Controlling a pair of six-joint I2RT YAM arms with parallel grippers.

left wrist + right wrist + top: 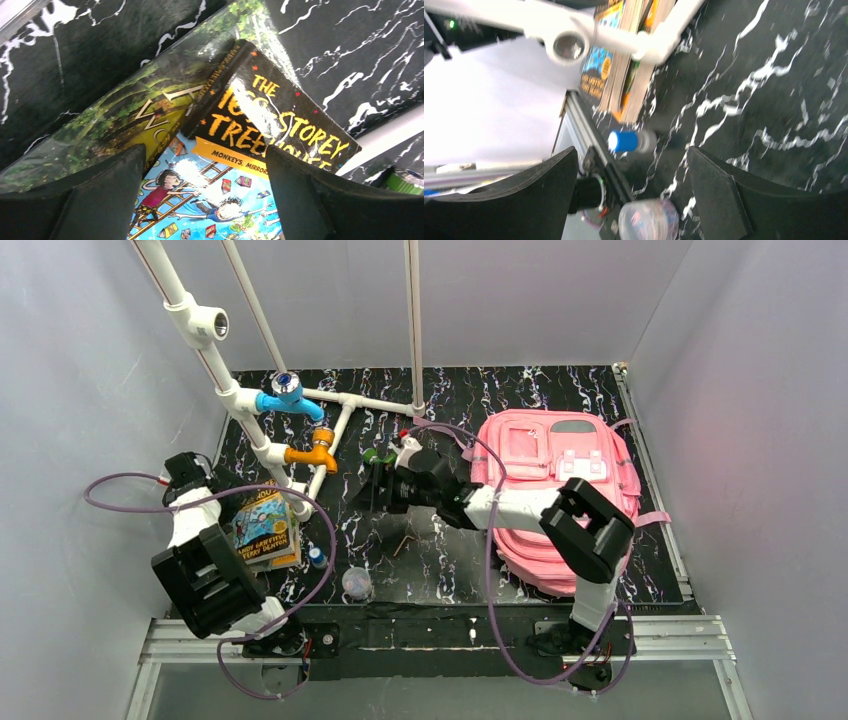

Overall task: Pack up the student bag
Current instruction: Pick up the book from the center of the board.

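The student bag [545,465], a large pink backpack, lies flat at the right of the dark marbled table, partly covered by my right arm. My right gripper [372,490] reaches left from in front of the bag and stands open in the air. In the blurred right wrist view the right gripper [631,200] has nothing between its fingers. My left gripper [205,200] hangs open just above a Treehouse storybook [260,125], one finger on each side of the cover picture. That storybook [263,530] lies on a green and yellow book [125,115] at the table's left.
A white pipe frame [240,400] with blue [287,397] and orange [315,453] fittings stands over the back left. A blue-capped bottle [317,557], a clear round container [356,583] and an Allen key [405,540] lie near the front. Grey walls close both sides.
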